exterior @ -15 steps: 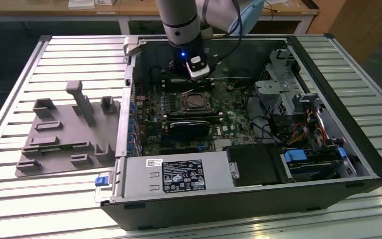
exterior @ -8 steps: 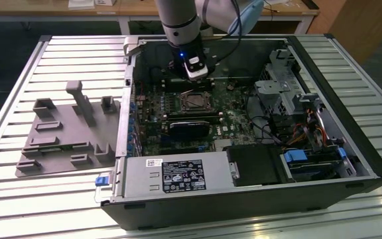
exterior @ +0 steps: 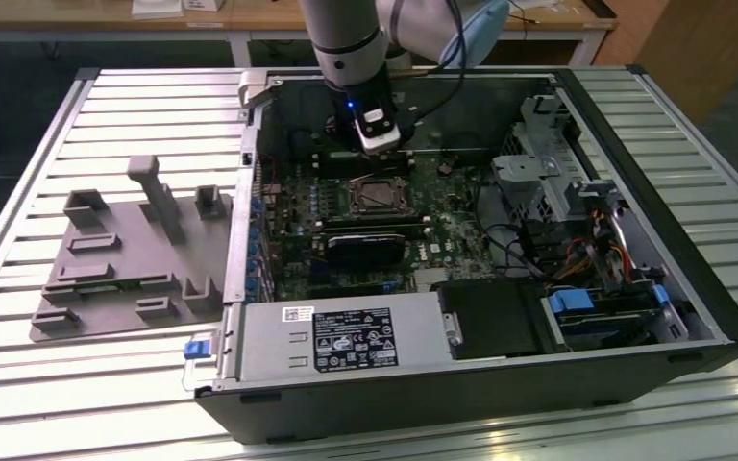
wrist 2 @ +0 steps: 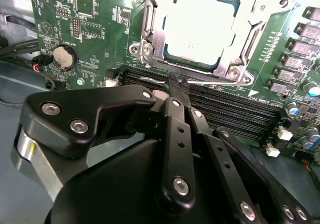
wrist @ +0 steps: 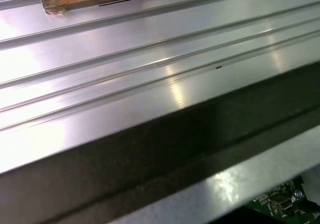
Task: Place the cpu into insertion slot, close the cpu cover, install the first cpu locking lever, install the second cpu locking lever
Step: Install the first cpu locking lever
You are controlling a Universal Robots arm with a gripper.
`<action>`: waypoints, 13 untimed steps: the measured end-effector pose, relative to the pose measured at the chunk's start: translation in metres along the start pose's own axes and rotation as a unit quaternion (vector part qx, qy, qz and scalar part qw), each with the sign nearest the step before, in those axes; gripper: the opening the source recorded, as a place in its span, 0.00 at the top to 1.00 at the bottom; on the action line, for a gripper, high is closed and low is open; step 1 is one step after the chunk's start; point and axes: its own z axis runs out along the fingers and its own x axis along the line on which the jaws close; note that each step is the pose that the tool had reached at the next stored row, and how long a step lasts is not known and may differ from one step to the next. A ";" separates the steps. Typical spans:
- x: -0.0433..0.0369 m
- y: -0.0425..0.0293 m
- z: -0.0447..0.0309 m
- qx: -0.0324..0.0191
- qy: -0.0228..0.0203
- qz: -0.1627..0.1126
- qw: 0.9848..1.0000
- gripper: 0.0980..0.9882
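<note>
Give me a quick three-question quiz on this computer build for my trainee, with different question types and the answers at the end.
1. True or false: the gripper holds the cpu.
2. What lies over the cpu's edges? A. the cover B. a cable C. a fan
3. Fill in: the board around the cpu is ___ in colour.

Key: 1. False: the jaws are shut on nothing, short of the cpu. 2. A. 3. Green.
</note>
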 end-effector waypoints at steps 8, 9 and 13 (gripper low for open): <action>0.0007 -0.0004 0.0030 0.000 -0.001 0.001 1.000 0.99; 0.0008 -0.0004 0.0035 0.000 -0.001 0.001 1.000 0.99; 0.0013 -0.0008 0.0057 0.000 -0.002 0.003 1.000 0.99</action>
